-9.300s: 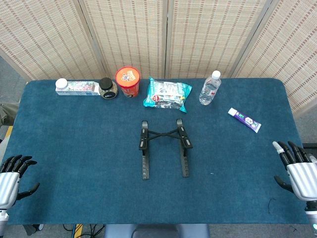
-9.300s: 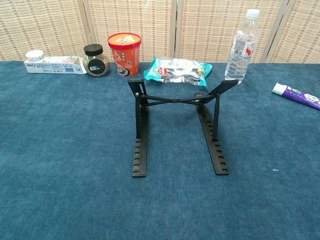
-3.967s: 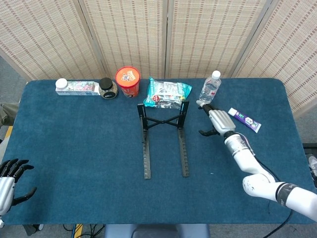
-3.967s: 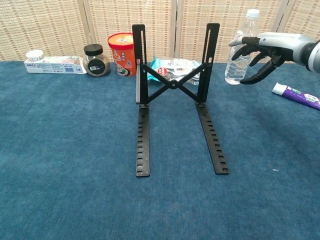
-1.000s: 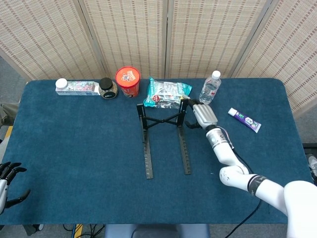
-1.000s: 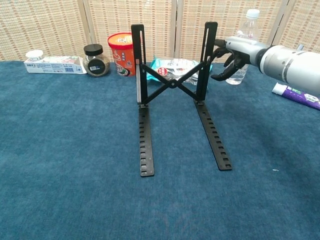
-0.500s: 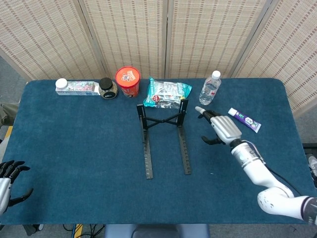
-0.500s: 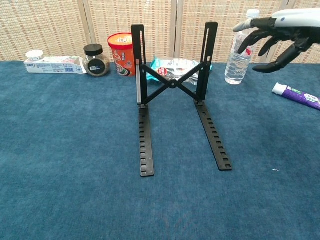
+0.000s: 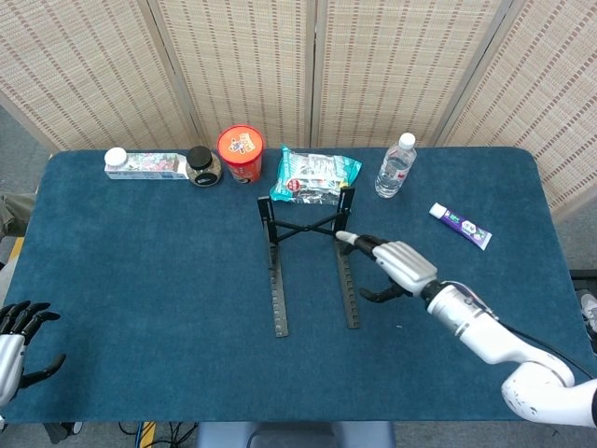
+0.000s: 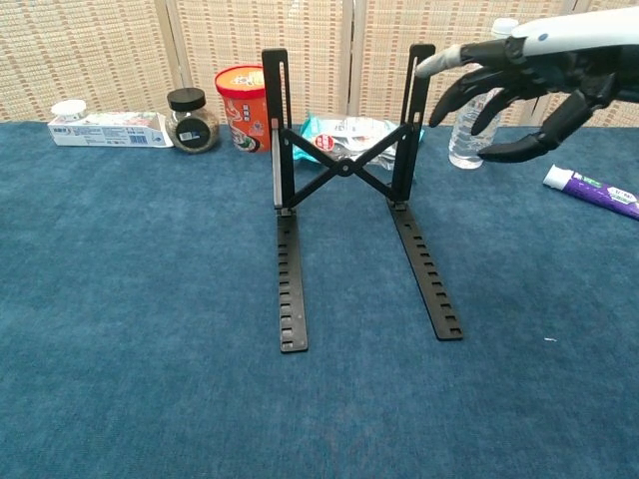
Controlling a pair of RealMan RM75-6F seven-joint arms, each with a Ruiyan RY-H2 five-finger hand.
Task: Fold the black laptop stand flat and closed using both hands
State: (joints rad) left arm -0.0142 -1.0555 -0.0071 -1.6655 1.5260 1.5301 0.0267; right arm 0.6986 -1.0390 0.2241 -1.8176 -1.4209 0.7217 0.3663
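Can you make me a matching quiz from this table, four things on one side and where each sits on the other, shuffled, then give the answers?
Things:
1. red cup
2. water bottle
3. toothpaste tube
4. laptop stand

Places:
A. table's right side, lying flat
B. table's middle, uprights raised
C. back row, beside the small dark-lidded jar
D. back row, right of the snack bag

Pairs: 1-C, 2-D, 3-A, 4-B

- I see a worktop [image 9: 140, 280] covered in blue carpet.
- On it: the black laptop stand [image 9: 310, 261], a carton [image 9: 145, 165], jar [image 9: 203, 167], red cup [image 9: 241, 154], snack bag [image 9: 314, 176], water bottle [image 9: 395, 166], and tube [image 9: 460, 225].
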